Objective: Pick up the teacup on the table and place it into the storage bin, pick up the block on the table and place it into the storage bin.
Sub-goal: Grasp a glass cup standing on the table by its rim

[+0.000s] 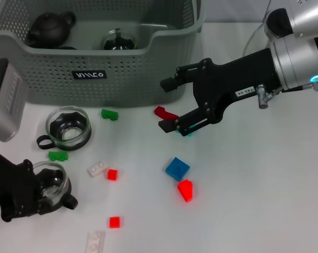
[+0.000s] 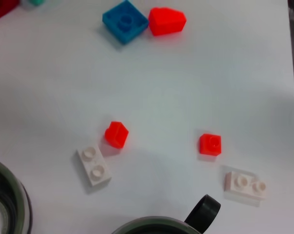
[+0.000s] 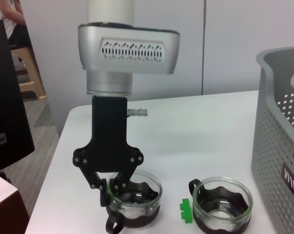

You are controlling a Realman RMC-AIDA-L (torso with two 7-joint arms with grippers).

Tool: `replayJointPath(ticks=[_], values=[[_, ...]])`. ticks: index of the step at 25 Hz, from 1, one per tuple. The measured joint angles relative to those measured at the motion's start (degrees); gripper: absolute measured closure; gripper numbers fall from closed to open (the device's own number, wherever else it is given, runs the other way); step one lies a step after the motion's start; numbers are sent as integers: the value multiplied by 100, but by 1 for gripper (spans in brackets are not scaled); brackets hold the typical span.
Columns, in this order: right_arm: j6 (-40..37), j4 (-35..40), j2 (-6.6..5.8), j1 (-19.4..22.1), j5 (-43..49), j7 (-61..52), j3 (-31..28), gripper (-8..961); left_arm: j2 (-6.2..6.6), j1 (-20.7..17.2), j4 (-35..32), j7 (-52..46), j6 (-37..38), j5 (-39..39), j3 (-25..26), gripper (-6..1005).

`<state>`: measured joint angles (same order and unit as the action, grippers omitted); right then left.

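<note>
Storage bin (image 1: 96, 68) at back of counter (image 1: 254, 200) already holds dark teapot and glass item (partly hidden).

Left end effector (image 3: 113, 187) clamps rim of teacup (image 1: 51, 184).

Right end effector (image 1: 167, 104) wide open, empty, above red block (image 1: 164, 112).

Second teacup (image 1: 69, 127), many blocks left.

I work in an office-like lab room: plain white table (image 3: 205, 122), pale panelled walls (image 3: 234, 44), and a wooden stool (image 3: 27, 68) behind me.

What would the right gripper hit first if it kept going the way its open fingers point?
Probably the dark red block just beyond the right gripper; farther on, the green block. Height is unclear.
</note>
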<state>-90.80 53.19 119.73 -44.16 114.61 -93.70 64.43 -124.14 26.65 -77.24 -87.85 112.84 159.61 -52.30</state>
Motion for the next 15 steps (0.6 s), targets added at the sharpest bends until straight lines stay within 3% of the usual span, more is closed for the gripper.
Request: replayJointPath(ticks=[15], values=[[-9, -29, -25, 43, 0, 86, 0, 25, -23, -31, 45, -28, -308, 23, 98, 948]])
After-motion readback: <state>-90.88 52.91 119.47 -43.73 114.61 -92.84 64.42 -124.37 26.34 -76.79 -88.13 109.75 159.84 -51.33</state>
